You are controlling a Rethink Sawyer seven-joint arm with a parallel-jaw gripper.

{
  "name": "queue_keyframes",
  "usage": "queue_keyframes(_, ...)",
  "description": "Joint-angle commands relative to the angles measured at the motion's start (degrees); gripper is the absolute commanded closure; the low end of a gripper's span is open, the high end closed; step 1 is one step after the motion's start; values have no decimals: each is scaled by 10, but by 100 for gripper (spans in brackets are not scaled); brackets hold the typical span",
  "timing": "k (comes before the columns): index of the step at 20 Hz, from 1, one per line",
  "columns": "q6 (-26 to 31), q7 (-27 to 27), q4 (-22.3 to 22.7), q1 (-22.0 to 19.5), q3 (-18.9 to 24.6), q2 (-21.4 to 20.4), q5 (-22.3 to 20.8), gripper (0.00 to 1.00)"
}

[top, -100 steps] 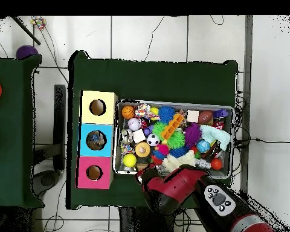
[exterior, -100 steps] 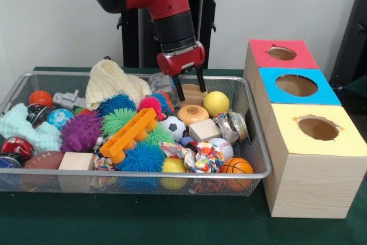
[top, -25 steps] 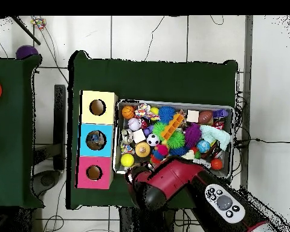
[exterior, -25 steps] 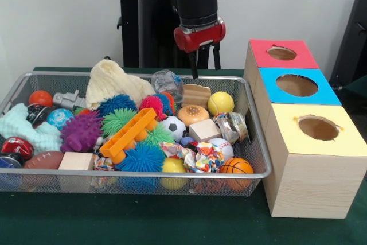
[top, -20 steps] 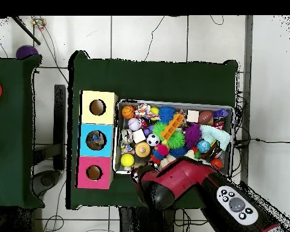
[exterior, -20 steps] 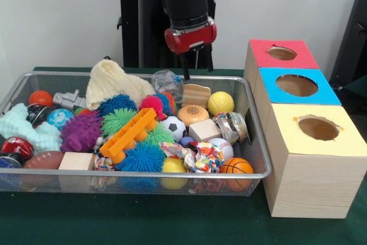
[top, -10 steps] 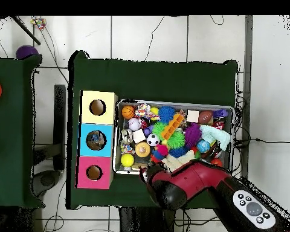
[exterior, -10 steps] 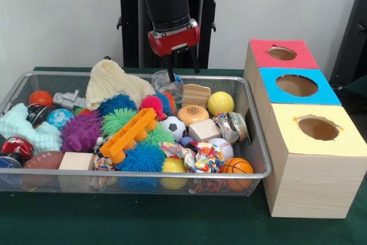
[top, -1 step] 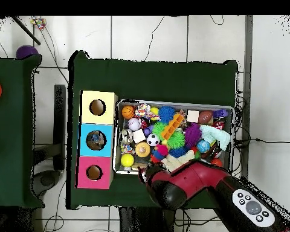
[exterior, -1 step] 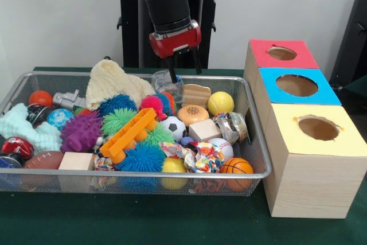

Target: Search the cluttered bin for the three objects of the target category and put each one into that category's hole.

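Overhead, the Sawyer's gripper (exterior, -1 step: 183,67) hangs with jaws parted and empty above the bin (exterior, -1 step: 255,142) at its far rim, by a clear plastic container (exterior, -1 step: 164,80). Which category is wanted cannot be told; candidates lie heaped in the bin. Descending here risks a finger (exterior, -1 step: 171,67) striking the rim or skidding the container aside.

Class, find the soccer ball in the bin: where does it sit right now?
In the front view the soccer ball lies near the bin's middle, just right of the orange toy ladder, in front of the burger toy and left of a wooden block.
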Motion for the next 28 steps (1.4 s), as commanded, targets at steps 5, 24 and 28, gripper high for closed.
queue_keyframes(5, 60, -173, -66, -21, 39, 45, -39, 0)
queue_keyframes(24, 77, -219, -67, -82, 63, 73, -48, 0)
queue_keyframes(28, 80, -216, -66, -80, 59, 65, -51, 100)
